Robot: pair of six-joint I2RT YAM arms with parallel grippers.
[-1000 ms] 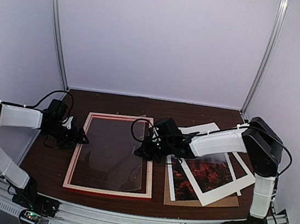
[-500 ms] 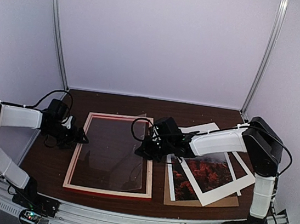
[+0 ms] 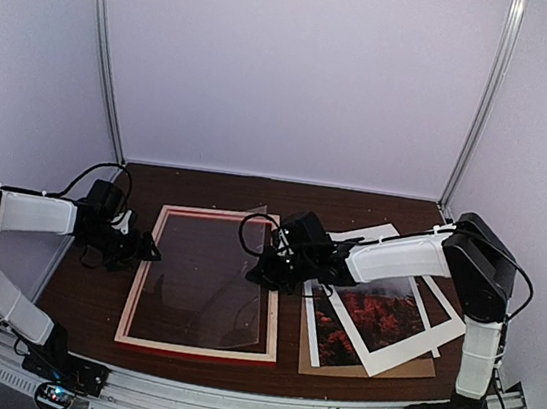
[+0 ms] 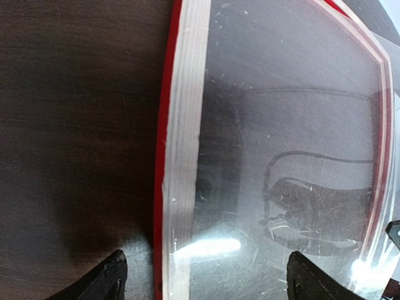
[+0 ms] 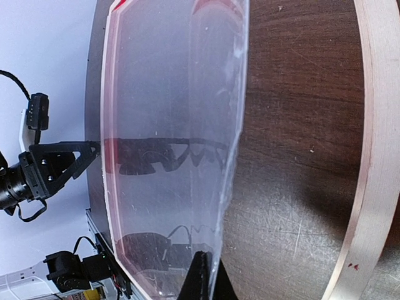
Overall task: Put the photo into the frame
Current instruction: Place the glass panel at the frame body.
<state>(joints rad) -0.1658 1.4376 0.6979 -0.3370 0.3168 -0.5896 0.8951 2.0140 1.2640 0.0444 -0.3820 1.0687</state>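
Note:
The frame [image 3: 139, 283] lies back-up left of the table's centre, pale wood with red outer edges. A clear sheet [image 3: 208, 277] rests inside it. My right gripper [image 3: 263, 272] is shut on that sheet's right edge and holds this side tilted up off the frame's rail [image 5: 378, 156]; in the right wrist view the closed tips [image 5: 205, 278] pinch the sheet [image 5: 175, 94]. My left gripper [image 3: 149, 251] stands open over the frame's left rail [image 4: 184, 125], one finger [image 4: 106, 281] outside it and the other above the sheet [image 4: 294, 125]. The photo [image 3: 380, 314] lies to the right, partly hidden under a white mat.
The white mat [image 3: 371, 362] sits askew on the photo, both on a brown backing board [image 3: 413, 369] at the right front. My right arm reaches across above them. Metal posts and pale walls close in the table's back and sides.

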